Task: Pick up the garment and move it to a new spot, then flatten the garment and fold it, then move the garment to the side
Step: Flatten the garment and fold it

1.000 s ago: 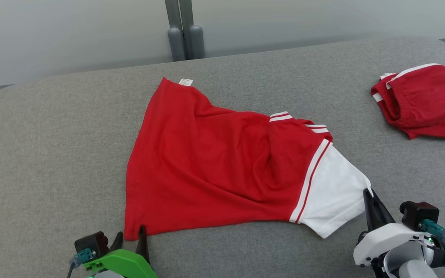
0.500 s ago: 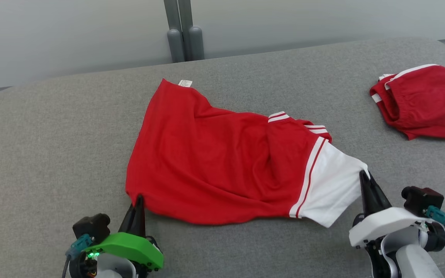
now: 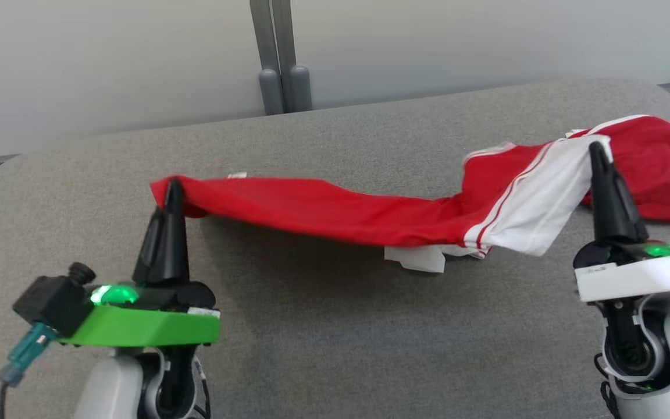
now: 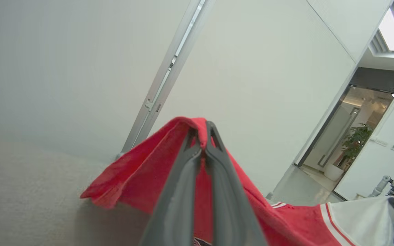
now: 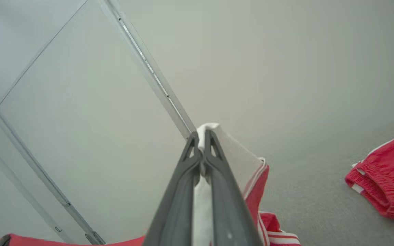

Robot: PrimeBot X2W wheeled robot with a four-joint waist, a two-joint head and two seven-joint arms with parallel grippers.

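Fingers [image 3: 163,244] pinch; garment [image 3: 335,212] (flat before) lifted

Open grey bench [image 3: 323,343] lies along the near edge and toward the left corners. The garment [image 3: 335,212], strung between left gripper [image 3: 173,186] and right gripper [image 3: 595,149], bars the middle and sags low at its right. A second red garment [image 3: 666,151] occupies the far right corner. Two posts [image 3: 284,87] stand behind the far edge.

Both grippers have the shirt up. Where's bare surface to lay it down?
Bare grey surface spans the middle between left gripper and right gripper, under the shirt, plus the left end. Crowded far right: other red garment.
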